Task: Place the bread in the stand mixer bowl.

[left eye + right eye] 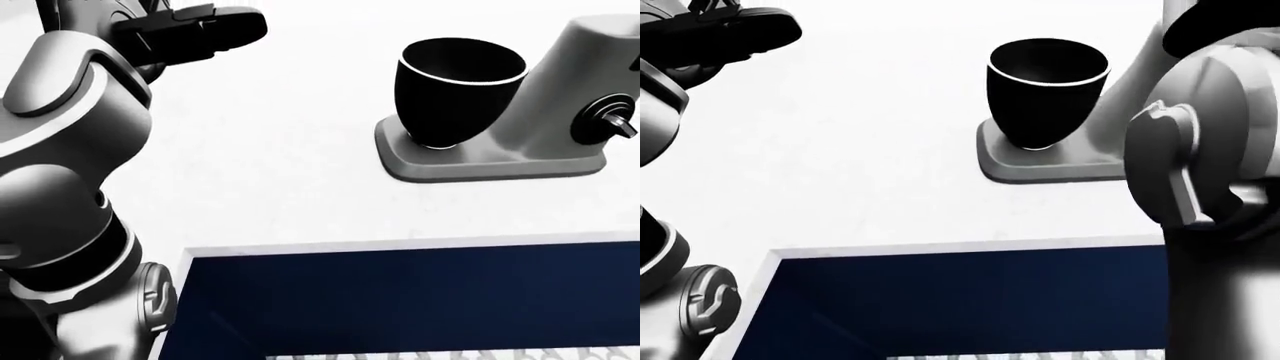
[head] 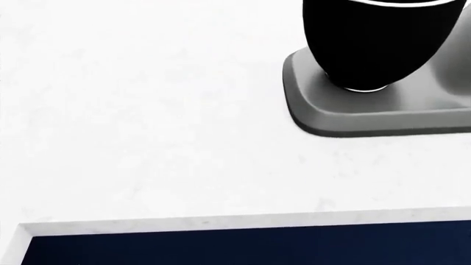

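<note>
The dark navy cabinet face (image 1: pixel 400 300) fills the bottom of the left-eye view, just below the pale edge of the white, faintly speckled stone worktop (image 1: pixel 280 172). The robot's glossy grey left arm (image 1: pixel 60 187), built of rounded segments, rises along the left edge of that view, well left of the stand mixer. Its black left hand (image 1: pixel 195 30) lies level over the worktop, at about the height of the bowl's rim in the view, long axis pointing toward the mixer. Whether its fingers are spread or closed cannot be told, and nothing shows in them.

In the right-eye view the grey right arm (image 1: pixel 1210 165), with a round joint cover, stands before the mixer's column and hides part of it. The right hand does not show in any view.

The matte grey stand mixer (image 1: pixel 560 97) sits on the worktop, its flat, round-cornered base plate (image 2: pixel 353 118) carrying a smooth black bowl (image 1: pixel 460 90). The bowl stands upright, mouth open upward, tapering from a wide rim edged with a thin bright line to a narrow foot. Its inside is dark and its contents cannot be made out. A black knob (image 1: pixel 605 124) juts from the column, on the side away from the bowl.

No bread is visible in these views.
</note>
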Motion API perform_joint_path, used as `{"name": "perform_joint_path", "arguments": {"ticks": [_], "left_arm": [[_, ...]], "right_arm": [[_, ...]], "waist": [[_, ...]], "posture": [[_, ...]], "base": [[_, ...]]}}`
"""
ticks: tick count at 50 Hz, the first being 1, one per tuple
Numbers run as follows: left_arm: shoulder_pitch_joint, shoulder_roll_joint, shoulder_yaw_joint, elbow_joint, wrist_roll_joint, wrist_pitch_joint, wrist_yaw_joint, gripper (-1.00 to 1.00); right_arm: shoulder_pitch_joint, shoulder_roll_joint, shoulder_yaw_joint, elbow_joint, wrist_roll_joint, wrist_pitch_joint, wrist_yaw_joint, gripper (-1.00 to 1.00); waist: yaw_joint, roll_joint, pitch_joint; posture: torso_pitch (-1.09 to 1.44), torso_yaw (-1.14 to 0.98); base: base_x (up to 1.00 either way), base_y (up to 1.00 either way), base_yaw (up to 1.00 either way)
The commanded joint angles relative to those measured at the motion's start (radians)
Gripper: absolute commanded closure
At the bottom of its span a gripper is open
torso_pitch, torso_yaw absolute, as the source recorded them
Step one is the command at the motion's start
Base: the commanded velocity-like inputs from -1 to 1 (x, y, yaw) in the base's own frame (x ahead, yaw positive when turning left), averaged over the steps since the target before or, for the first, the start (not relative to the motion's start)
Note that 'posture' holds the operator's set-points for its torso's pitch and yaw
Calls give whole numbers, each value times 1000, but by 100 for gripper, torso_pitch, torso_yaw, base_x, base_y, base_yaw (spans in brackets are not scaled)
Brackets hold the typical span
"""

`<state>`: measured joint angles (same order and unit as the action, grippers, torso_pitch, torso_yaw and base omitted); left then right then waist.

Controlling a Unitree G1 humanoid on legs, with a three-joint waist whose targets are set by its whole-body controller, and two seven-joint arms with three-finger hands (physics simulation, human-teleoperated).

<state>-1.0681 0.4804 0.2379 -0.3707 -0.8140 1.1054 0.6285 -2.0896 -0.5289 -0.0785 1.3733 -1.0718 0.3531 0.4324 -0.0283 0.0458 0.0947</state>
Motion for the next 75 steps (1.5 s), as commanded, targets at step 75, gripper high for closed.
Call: {"name": "perform_joint_path", "arguments": {"ticks": [75], "left_arm": [[-28, -5, 9, -24, 29, -18, -14, -100]], "right_arm": [[182, -1, 9, -47, 99, 1, -85, 100]], "waist": [[10, -15, -46]], "posture": [[0, 0]], "base": [[0, 0, 0]]}}
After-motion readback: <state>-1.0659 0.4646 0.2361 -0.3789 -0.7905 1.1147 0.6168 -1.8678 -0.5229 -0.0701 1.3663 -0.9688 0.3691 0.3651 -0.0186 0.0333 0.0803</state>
